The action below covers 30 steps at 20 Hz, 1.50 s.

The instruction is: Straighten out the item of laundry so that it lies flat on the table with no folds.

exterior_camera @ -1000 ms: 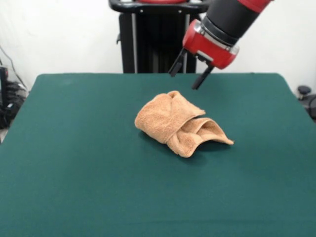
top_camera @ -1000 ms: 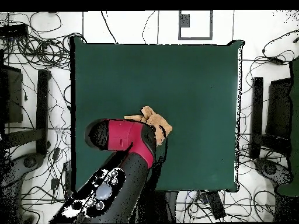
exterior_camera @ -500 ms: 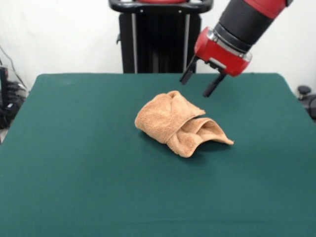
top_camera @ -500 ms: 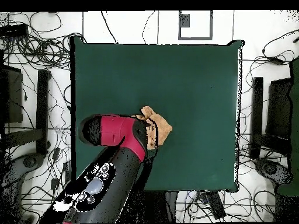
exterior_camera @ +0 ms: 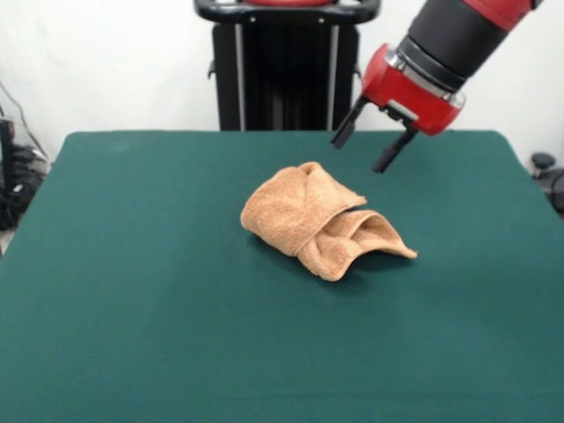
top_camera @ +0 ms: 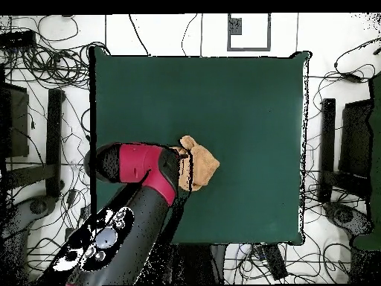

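The item of laundry (exterior_camera: pixel 319 220) is an orange-tan towel, bunched and folded over itself near the middle of the green table (exterior_camera: pixel 132 291). One corner sticks out flat to the right in the front view. My gripper (exterior_camera: pixel 364 152) hangs open in the air above and behind the towel, off to its right, touching nothing. In the overhead view the towel (top_camera: pixel 201 162) shows partly beside the red and black arm (top_camera: pixel 141 167), which covers its left part; the fingers are hidden there.
A black stand (exterior_camera: pixel 282 70) rises behind the table's far edge. Cables (top_camera: pixel 45 67) and dark frames (top_camera: pixel 327 149) lie on the floor around the table in the overhead view.
The gripper has moved to the right in the front view, away from the towel. The towel has not moved.
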Each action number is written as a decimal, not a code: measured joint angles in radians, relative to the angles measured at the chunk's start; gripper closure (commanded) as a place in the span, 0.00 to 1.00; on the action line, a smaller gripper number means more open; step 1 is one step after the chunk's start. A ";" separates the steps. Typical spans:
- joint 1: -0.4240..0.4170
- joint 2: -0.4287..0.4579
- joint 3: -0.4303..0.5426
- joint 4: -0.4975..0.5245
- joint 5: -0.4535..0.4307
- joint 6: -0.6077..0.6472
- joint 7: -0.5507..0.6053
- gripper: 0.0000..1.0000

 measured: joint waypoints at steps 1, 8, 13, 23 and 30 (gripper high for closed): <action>0.003 0.002 -0.004 -0.003 0.002 0.005 0.002 0.00; 0.025 0.008 -0.031 -0.019 0.005 0.051 0.044 0.00; 0.037 0.007 -0.041 -0.022 0.004 0.081 0.067 0.00; 0.035 0.009 -0.060 -0.030 0.004 0.103 0.069 0.00; 0.018 0.033 -0.060 -0.043 0.005 0.103 0.069 0.00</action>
